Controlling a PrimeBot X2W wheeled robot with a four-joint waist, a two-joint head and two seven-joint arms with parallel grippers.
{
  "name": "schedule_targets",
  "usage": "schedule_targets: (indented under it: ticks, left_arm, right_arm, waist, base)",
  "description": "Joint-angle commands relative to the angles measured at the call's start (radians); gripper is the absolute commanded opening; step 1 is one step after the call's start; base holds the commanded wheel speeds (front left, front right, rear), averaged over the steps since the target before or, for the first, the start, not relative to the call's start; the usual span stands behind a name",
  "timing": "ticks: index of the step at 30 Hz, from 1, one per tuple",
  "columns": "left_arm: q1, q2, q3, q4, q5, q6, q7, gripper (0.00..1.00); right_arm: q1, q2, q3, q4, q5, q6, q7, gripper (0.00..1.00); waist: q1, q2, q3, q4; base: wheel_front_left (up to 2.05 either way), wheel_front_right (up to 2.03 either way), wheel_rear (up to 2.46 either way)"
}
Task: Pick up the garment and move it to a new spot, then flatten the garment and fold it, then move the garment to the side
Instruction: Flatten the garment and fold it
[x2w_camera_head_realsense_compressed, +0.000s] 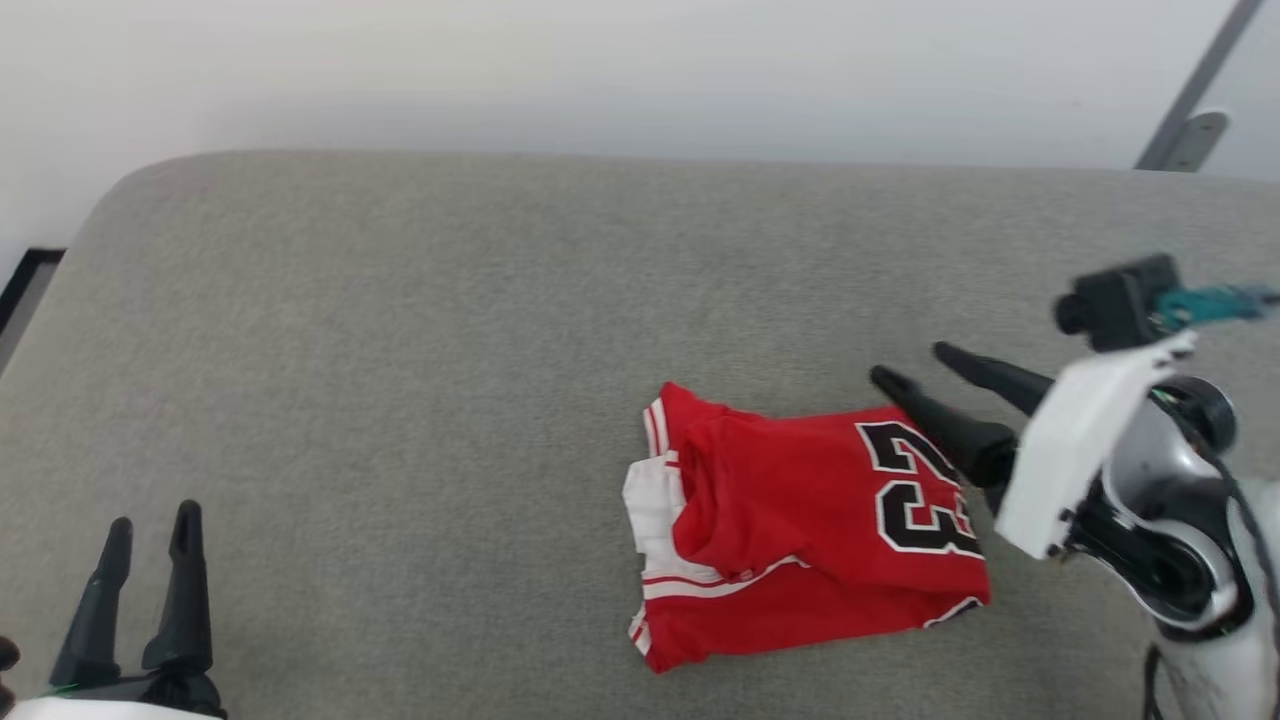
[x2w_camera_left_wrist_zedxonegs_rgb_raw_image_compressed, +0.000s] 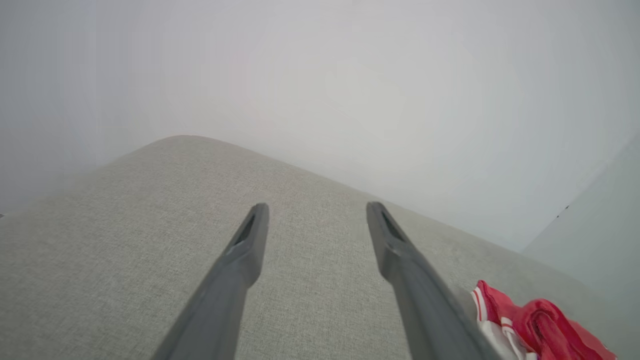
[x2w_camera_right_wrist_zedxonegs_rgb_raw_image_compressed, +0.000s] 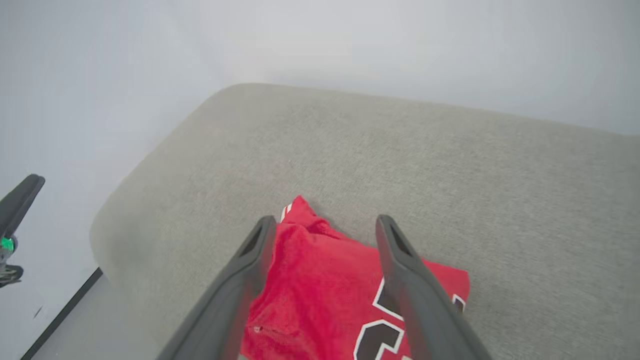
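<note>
The garment (x2w_camera_head_realsense_compressed: 800, 520), a red jersey with white trim and black "23" lettering, lies folded into a compact bundle on the grey cushioned surface (x2w_camera_head_realsense_compressed: 420, 330), right of centre. My right gripper (x2w_camera_head_realsense_compressed: 910, 365) is open just above the garment's right end, fingers apart and pointing up-left, holding nothing. In the right wrist view the garment (x2w_camera_right_wrist_zedxonegs_rgb_raw_image_compressed: 320, 295) lies below and between the spread fingers of that gripper (x2w_camera_right_wrist_zedxonegs_rgb_raw_image_compressed: 325, 222). At the lower left my left gripper (x2w_camera_head_realsense_compressed: 155, 520) stands open, far from the garment. The left wrist view shows that gripper (x2w_camera_left_wrist_zedxonegs_rgb_raw_image_compressed: 317, 210) open over bare cushion, with the garment's edge (x2w_camera_left_wrist_zedxonegs_rgb_raw_image_compressed: 535, 325) at the lower right.
The grey cushion's far edge (x2w_camera_head_realsense_compressed: 640, 160) meets a pale wall. Its left side rounds off near a dark strip (x2w_camera_head_realsense_compressed: 25, 285). A grey metal bar (x2w_camera_head_realsense_compressed: 1195, 100) leans at the top right. The left and back of the cushion hold nothing else.
</note>
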Motion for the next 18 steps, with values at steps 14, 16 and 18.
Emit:
schedule_targets:
  ticks: [14, 16, 18]
  left_arm:
    - [0.061, 0.016, 0.018, 0.0, 0.095, -0.004, -0.005, 1.0]
    - [0.064, 0.016, 0.014, 0.007, 0.117, -0.004, -0.005, 1.0]
    - [0.064, 0.019, 0.011, 0.014, 0.139, -0.004, -0.005, 1.0]
  right_arm:
    - [0.218, -0.056, -0.104, 0.099, -0.166, 0.0, -0.57, 1.0]
    - [0.239, -0.065, -0.094, 0.117, -0.18, 0.0, -0.643, 1.0]
    - [0.262, -0.08, -0.086, 0.145, -0.193, 0.0, -0.714, 1.0]
  waist:
    - [0.0, 0.0, -0.076, -0.089]
    - [0.0, 0.0, -0.087, -0.093]
    - [0.0, 0.0, -0.093, -0.096]
  base:
    - [0.0, 0.0, 0.0]
    - [0.0, 0.0, 0.0]
    - [0.0, 0.0, 0.0]
